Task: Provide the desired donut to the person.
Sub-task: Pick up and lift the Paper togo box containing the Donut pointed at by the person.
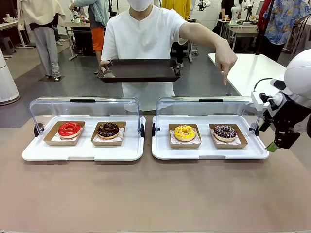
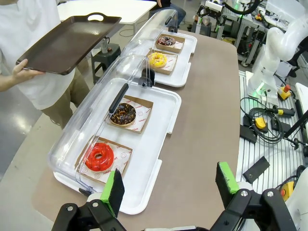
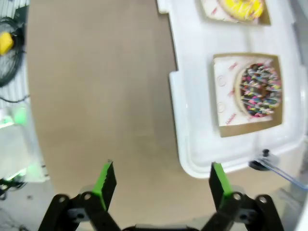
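As the person's hand points at the soft, light sprinkled chocolate donut, I would pinch its stiffer cardboard tray with my wide-open right pincer.

Right arm: rounded white shell, black cable looping at the wrist. Right gripper and left gripper: black links with silver screws, flat bright green pads on the fingertips

Brown table, two white display trays — clear lids raised, black cables beside the table
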{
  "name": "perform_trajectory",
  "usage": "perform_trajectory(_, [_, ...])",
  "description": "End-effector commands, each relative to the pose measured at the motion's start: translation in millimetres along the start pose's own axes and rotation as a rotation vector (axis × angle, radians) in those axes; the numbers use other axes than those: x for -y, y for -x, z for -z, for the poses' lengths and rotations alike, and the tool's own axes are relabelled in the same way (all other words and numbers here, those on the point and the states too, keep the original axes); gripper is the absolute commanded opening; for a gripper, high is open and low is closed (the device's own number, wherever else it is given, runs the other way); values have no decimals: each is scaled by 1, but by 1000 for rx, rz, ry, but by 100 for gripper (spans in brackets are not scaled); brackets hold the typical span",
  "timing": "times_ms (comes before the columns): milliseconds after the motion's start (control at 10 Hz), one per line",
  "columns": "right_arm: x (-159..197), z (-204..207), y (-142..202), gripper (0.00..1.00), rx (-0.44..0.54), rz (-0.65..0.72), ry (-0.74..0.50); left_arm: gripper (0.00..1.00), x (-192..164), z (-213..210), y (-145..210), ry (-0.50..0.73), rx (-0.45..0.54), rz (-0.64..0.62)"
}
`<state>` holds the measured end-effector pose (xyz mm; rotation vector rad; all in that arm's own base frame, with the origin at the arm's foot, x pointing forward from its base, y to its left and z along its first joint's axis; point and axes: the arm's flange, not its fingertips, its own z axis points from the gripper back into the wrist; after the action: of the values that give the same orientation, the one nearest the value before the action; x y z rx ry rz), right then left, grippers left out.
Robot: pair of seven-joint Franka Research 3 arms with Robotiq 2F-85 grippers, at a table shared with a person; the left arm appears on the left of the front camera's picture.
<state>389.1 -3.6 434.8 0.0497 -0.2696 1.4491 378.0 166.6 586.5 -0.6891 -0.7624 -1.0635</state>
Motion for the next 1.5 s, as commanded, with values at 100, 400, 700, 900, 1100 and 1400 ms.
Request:
perform_trajectory(100, [0, 0, 0, 100, 0, 0, 0, 100, 1, -2, -1, 4, 12, 6])
perform_trajectory(400, [0, 0, 0, 100, 0, 0, 0, 100, 1, -2, -1, 4, 12, 6])
perform_trajectory(700, [0, 0, 0, 100, 0, 0, 0, 100, 1, -2, -1, 4, 12, 6])
perform_trajectory(900, [15, 13, -13, 100, -4, 6, -46, 100, 1, -2, -1, 4, 12, 6])
perform_trajectory(1100, [42, 35, -29, 100, -3, 46, -98, 100, 1, -2, -1, 4, 12, 6])
perform_trajectory(1400, [70, 61, -40, 100, -31, 56, -111, 100, 1, -2, -1, 4, 12, 6])
